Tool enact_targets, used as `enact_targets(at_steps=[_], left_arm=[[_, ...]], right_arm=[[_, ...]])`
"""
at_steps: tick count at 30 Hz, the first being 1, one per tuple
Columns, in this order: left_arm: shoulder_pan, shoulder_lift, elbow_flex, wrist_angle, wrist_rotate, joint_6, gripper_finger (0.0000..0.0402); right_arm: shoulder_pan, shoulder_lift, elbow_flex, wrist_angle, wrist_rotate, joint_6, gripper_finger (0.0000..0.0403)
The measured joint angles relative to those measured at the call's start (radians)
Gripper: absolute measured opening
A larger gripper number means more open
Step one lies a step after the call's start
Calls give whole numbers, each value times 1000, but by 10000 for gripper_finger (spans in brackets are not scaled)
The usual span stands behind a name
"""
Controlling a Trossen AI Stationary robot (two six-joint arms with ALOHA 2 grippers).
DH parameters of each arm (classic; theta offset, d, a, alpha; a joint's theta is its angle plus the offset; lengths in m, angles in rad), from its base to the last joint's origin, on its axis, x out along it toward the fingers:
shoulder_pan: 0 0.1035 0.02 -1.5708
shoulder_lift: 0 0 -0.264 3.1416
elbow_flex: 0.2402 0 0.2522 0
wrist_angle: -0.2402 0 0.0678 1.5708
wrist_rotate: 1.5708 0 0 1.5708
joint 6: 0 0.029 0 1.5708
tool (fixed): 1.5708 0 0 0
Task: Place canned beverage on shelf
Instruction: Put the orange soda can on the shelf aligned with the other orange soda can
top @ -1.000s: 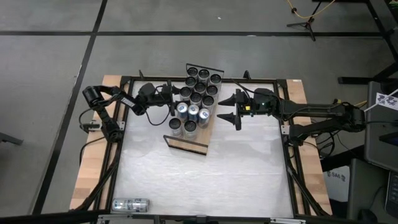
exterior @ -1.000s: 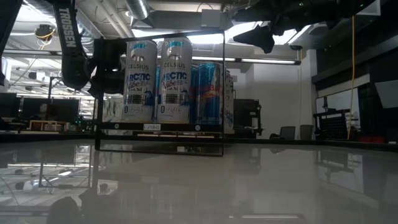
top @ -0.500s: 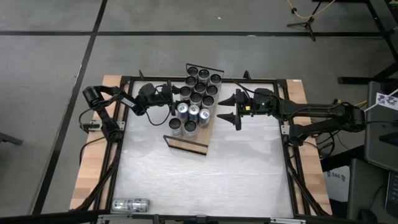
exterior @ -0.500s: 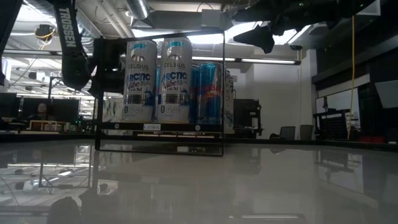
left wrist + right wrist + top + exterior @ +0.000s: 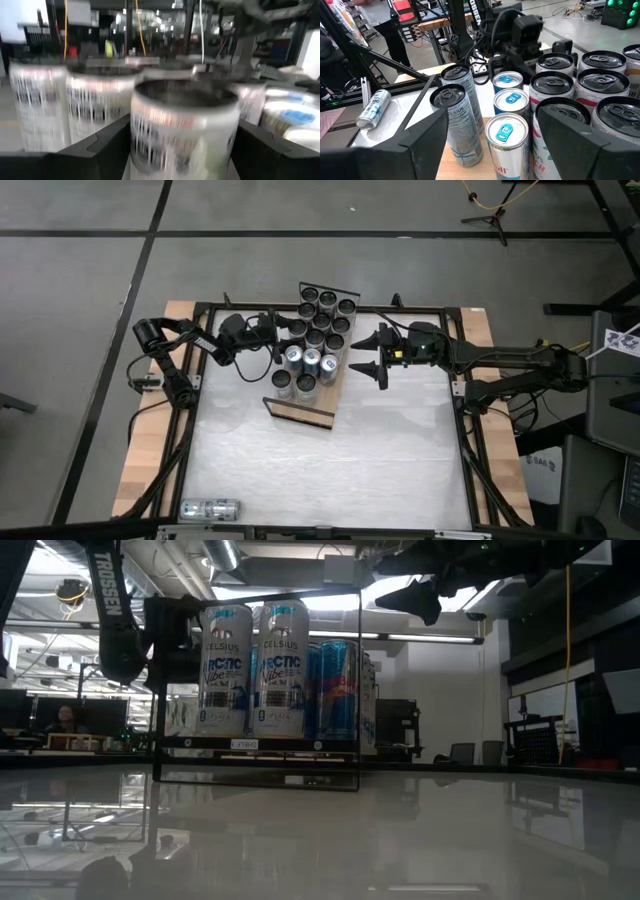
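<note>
The shelf (image 5: 303,409) sits tilted toward the far middle of the white surface (image 5: 330,470), packed with upright cans. The left hand (image 5: 276,336) is at the shelf's left edge, fingers spread to either side of 1 can (image 5: 182,127) in its wrist view, not clamped on it. The right hand (image 5: 372,352) hangs just off the shelf's right side, fingers wide apart and holding nothing. At the near rail, 2 white Celsius cans (image 5: 252,670) stand side by side with a blue can (image 5: 335,690) next to them. A spare can (image 5: 211,508) lies on its side at the near left corner, well apart from the shelf.
</note>
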Motion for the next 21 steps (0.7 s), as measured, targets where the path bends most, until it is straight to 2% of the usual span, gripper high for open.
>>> enact_targets(at_steps=[13,21], left_arm=[[0,-1,0,163,0,-4,286],[0,-1,1,164,-1,-22,286]], right_arm=[[0,0,0,0,0,-2,303],[0,0,0,0,0,-2,303]])
